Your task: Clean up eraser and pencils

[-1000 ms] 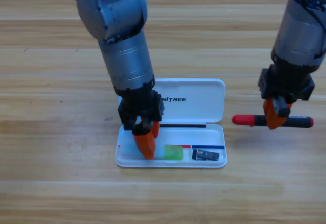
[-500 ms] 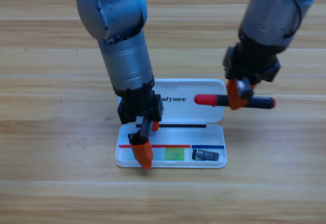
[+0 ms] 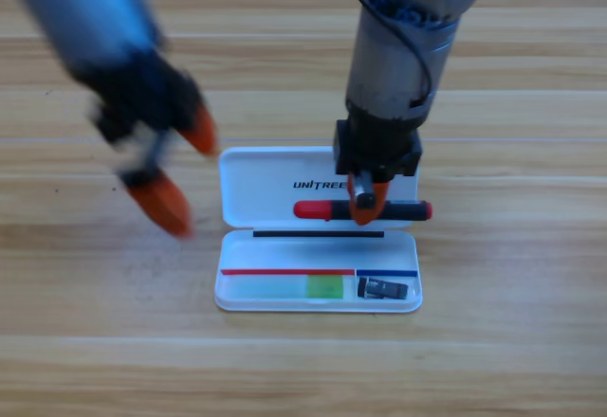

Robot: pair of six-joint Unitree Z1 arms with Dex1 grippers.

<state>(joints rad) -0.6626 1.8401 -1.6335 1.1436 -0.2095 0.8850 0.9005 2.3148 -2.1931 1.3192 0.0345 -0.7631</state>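
Open white plastic pencil case (image 3: pixel 261 175) mid wooden tabletop (image 3: pixel 512 341), bare wood all round, right claw (image 3: pixel 364 205) clamped on black red-capped pencil (image 3: pixel 322 210) over the lid, green block (image 3: pixel 285 287) and small dark eraser (image 3: pixel 382 289) in the tray, left claw (image 3: pixel 175 166) spread open, holding nothing, left of case

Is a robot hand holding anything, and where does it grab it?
Yes. The right gripper holds the black pencil with the red cap near its middle, over the white case. The left gripper is open, holding nothing.
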